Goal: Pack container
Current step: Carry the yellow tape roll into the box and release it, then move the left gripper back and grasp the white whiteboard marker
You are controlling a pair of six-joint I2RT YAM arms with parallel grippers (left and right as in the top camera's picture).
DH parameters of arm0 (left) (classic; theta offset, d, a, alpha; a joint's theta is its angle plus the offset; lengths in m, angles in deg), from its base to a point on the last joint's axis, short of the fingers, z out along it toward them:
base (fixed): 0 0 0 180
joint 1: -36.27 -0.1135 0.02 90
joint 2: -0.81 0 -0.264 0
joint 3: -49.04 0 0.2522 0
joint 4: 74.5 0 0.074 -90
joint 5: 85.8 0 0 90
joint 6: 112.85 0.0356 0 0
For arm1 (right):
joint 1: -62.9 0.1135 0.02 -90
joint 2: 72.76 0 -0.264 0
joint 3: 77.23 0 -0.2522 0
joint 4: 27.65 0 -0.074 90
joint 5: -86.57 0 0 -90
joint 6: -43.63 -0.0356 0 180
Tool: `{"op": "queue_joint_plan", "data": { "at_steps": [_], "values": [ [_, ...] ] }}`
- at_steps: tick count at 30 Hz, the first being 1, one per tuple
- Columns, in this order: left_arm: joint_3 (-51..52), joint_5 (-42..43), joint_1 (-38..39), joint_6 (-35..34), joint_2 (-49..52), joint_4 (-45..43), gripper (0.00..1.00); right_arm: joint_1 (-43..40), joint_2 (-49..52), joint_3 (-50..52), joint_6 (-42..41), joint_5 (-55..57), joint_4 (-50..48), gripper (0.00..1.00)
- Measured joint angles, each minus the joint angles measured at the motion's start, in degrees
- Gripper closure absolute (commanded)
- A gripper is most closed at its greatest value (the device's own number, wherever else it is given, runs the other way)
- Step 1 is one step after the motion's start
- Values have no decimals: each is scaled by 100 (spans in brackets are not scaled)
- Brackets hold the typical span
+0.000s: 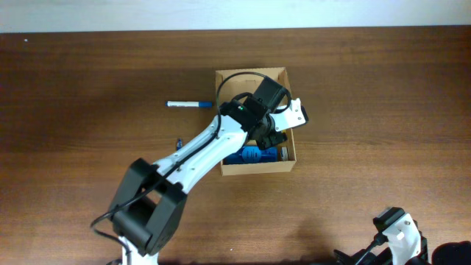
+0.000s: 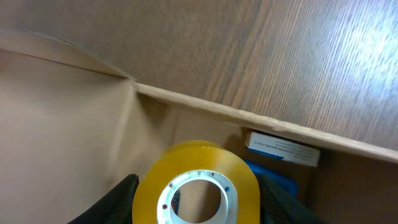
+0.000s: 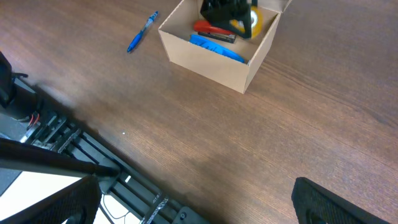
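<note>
The left gripper's (image 2: 198, 208) black fingers (image 2: 121, 202) press on either side of a yellow tape roll (image 2: 199, 165). They are about half spread and closed on the roll, whose white core faces the wrist camera. I see the roll hanging inside the container (image 3: 208, 62), close to the wall on the side away from the left arm's base. It sits at about rim height rather than down on the floor of the box.

Beneath and beside the roll, in the box, lie a flat blue packet (image 3: 214, 46), something red (image 3: 208, 27) and a small white-labelled item (image 2: 283, 149) against a wall. I cannot make out what the red thing is.

The tan cardboard container stands open near the middle of the table (image 1: 88, 88), somewhat closer to the far edge than to the near one. The white left arm (image 1: 199, 151) stretches to it from the near left corner and covers much of its opening from above.

On the bare wood just off the container's left wall, toward the far edge, lies a blue-and-white pen (image 1: 190, 104). It is clear of the box.

The right gripper (image 3: 198, 202) hovers high over the table by the near right corner, well apart from the container. Its dark fingers (image 3: 339, 199) are spread as wide as they go, with nothing between them.
</note>
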Motion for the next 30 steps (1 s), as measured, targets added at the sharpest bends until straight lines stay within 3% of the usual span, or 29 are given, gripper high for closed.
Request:
{"op": "queue_joint_plan", "data": {
  "at_steps": [6,8,14,23,30],
  "values": [
    [0,22,0,109,271,-306,57,0,0,0,-2,-2,2,1],
    [0,22,0,127,321,-328,46,0,0,0,-2,0,2,1],
    [0,-7,0,164,330,-369,30,0,0,0,-2,0,2,1],
    [-7,-72,11,120,238,-63,30,0,0,0,-2,0,0,1],
    [-28,-109,7,101,-1126,621,32,0,0,0,0,-2,0,1]
  ]
}}
